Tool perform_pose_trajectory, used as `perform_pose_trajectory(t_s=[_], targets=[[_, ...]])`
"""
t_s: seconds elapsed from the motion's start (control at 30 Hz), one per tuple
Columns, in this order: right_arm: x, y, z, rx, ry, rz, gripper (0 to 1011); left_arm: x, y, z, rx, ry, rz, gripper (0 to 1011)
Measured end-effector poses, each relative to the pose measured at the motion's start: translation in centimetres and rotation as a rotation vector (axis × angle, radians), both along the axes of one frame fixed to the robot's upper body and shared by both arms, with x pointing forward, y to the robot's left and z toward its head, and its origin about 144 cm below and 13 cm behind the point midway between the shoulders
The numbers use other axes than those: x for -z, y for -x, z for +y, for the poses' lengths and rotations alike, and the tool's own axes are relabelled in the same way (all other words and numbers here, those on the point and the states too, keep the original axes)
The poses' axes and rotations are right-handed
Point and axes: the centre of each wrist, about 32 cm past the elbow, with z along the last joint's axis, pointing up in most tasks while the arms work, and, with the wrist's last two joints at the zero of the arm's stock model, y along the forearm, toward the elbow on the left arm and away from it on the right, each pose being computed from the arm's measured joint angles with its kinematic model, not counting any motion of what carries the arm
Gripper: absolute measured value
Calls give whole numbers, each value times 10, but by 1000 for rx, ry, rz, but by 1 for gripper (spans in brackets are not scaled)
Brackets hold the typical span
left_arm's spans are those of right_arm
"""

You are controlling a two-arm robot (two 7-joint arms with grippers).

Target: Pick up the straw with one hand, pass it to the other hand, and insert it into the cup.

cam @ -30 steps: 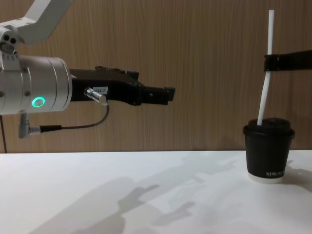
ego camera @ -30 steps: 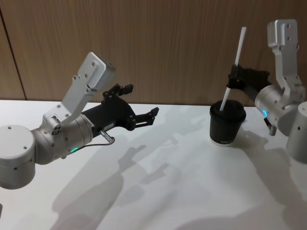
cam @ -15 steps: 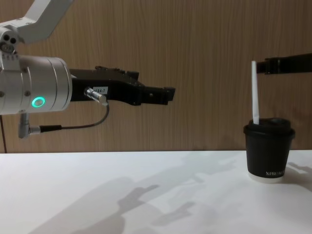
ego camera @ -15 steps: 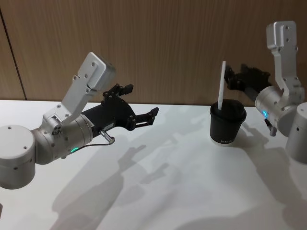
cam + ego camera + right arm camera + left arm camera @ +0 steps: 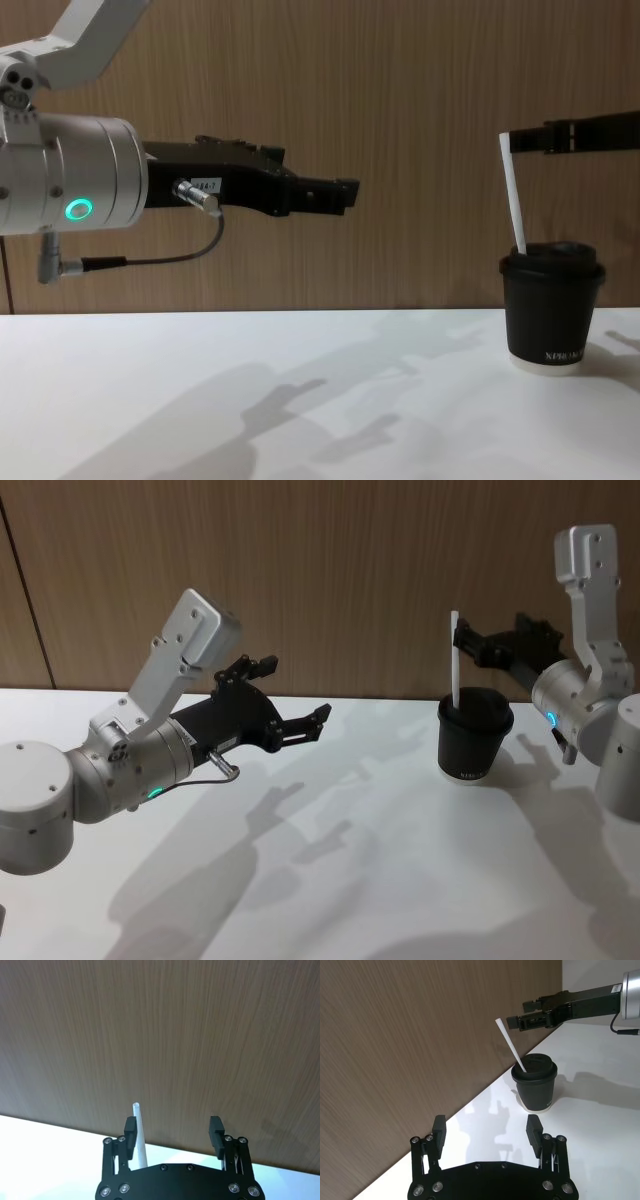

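Note:
The black lidded cup point(image 5: 474, 742) stands on the white table at the right. The white straw point(image 5: 454, 660) sticks out of its lid, leaning slightly left. My right gripper point(image 5: 478, 640) hovers above the cup, open, and the straw's top end point(image 5: 139, 1137) rests beside one of its fingers point(image 5: 129, 1136). Seen from the chest, the straw point(image 5: 514, 200) rises from the cup point(image 5: 552, 310) to just beside that gripper's fingertip. My left gripper point(image 5: 290, 705) is held in the air well left of the cup, open and with nothing in it. Its wrist view looks past its own fingers point(image 5: 439, 1130) to the cup point(image 5: 536, 1082) and straw point(image 5: 510, 1045).
A wood-panel wall runs behind the table point(image 5: 380, 860). The left arm's silver wrist point(image 5: 75, 185) with its green ring light takes up the chest view's left side. Bare white tabletop lies between the two arms.
The right gripper has opened and let go of the straw. The straw has slid deeper into the cup and now tips left. The left arm has not moved.

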Motion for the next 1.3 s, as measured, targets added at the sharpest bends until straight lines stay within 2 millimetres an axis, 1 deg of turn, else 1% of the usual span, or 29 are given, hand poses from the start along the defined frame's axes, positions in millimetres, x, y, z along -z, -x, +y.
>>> perform_pose_trajectory(t_s=[0.07, 0.1, 0.13, 0.2, 0.43, 0.63, 1.0, 1.3], targets=[[0, 0, 0, 0, 0, 0, 897, 0, 0, 0, 0, 0, 0, 1003], [0, 0, 0, 0, 0, 0, 919, 0, 0, 0, 0, 0, 0, 1003], [0, 0, 0, 0, 1, 0, 963, 0, 0, 0, 0, 0, -1, 1003], [0, 0, 0, 0, 1, -1, 1001, -1, 0, 0, 1, 0, -2, 1003], [0, 5, 2, -11, 3, -13, 1001, -5, -3, -3, 5, 3, -19, 1003], [2, 13, 3, -33, 4, -36, 1001, -11, -7, -8, 11, 12, -41, 1003], [6, 35, -1, -70, -4, -87, 1001, -19, -14, -19, 23, 39, -62, 1003], [8, 54, -6, -94, -13, -108, 1001, -20, -15, -26, 15, 70, -59, 1003]])
